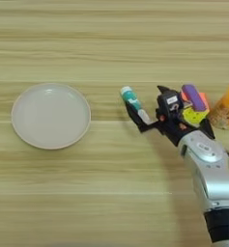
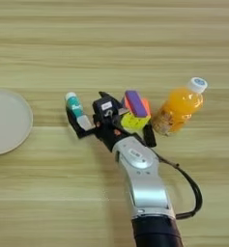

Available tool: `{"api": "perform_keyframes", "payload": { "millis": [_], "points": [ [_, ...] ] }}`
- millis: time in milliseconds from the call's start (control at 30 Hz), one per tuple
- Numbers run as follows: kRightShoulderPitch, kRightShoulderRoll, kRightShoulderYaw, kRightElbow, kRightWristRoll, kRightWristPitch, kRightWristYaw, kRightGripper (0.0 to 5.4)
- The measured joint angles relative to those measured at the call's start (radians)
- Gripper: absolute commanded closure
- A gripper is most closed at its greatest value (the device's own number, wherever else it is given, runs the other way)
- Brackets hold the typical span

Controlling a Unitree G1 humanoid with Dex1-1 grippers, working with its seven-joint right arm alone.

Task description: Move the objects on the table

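A round off-white plate [image 1: 50,116] lies on the wooden table [image 1: 111,43] at the left. A small white glue stick with a teal label [image 1: 132,100] lies slanted right of it, cap end pointing away from me. My right gripper [image 1: 143,97] reaches in from the lower right and stands open around the stick. One black finger [image 1: 135,119] lies along the stick's left side and touches its near end. The other finger [image 1: 162,90] points up, apart from the stick on its right.
A small toy of purple, orange and yellow blocks [image 2: 135,110] sits just behind the gripper's wrist. An orange juice bottle with a white cap [image 2: 179,108] stands upright to the right of it. A black cable [image 2: 191,185] loops off the silver forearm.
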Motion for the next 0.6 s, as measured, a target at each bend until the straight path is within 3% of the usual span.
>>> {"api": "perform_keyframes", "payload": {
  "millis": [367, 600],
  "points": [
    [-0.084, 0.059, 0.165, -0.042, -0.053, 0.053, 0.029, 0.02],
    [-0.185, 0.112, 0.277, 0.100, -0.117, 0.049, 0.047, 0.02]
  ]
}}
